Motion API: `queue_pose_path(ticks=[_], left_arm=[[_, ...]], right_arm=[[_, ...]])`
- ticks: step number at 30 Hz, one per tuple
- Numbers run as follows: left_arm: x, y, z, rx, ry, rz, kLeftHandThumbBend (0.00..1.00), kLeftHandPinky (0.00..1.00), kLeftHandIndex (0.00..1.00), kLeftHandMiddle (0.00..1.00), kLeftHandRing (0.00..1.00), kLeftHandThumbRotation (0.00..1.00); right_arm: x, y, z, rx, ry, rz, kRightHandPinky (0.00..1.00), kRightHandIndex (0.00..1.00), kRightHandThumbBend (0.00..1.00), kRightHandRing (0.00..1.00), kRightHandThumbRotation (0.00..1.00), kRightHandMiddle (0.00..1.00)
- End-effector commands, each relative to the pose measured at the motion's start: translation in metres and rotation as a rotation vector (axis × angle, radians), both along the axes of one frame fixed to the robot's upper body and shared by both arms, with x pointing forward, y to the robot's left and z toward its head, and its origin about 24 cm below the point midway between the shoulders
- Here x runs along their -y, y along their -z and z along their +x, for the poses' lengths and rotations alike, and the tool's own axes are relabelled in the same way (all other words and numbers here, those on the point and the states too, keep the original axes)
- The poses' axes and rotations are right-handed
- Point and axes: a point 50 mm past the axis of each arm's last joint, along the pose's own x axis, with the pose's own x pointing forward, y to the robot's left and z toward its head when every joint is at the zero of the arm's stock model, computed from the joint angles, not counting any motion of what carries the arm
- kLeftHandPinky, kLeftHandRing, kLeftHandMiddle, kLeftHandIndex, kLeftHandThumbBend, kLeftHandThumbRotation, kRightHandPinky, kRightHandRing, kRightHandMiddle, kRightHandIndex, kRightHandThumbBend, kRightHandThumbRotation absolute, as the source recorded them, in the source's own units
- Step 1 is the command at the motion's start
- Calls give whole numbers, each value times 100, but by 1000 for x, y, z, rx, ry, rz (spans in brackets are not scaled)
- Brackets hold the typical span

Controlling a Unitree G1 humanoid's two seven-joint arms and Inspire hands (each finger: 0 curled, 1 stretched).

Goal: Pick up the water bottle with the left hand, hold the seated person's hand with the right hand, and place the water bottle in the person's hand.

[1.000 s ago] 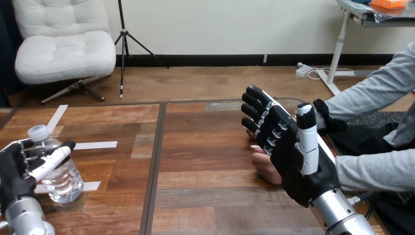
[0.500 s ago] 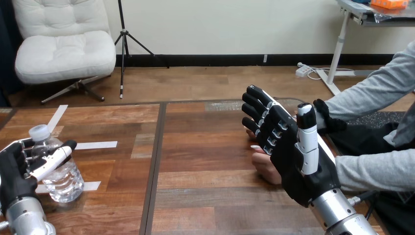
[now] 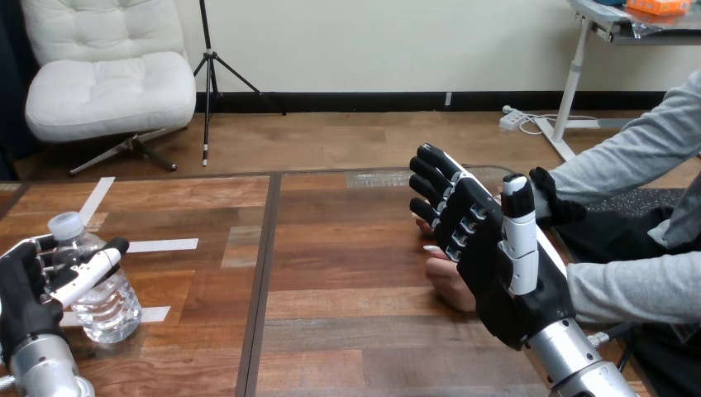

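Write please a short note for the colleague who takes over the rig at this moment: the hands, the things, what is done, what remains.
Left hand: shut round the water bottle, which stands upright on the table at its near left corner; it seems not yet lifted.
Right hand: open, fingers straight, in front of the person's hand at the right side; no grasp visible, and I cannot tell if they touch.
Done: bottle grasped.
Left: take hold of the person's hand, lift the bottle, carry it across, place it in that hand.
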Motion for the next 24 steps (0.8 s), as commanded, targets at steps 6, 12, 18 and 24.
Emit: queue_pose_path(ticks=[6,12,18,24], left_arm=[[3,-22,15,97,26,56,75,39,47,46,42,0],[4,-23,15,113,30,58,76,39,47,46,42,0],[4,-25,15,130,40,81,76,38,46,46,41,0],[7,-29,14,177,65,88,75,37,45,45,40,0]], right_arm=[[-3,-16,7,70,-10,16,100,93,87,98,100,96],[-4,-16,7,68,-7,13,100,93,87,99,100,96],[-4,-16,7,66,-8,11,100,93,86,99,100,96],[-3,-16,7,66,-8,11,100,93,86,99,100,96]])
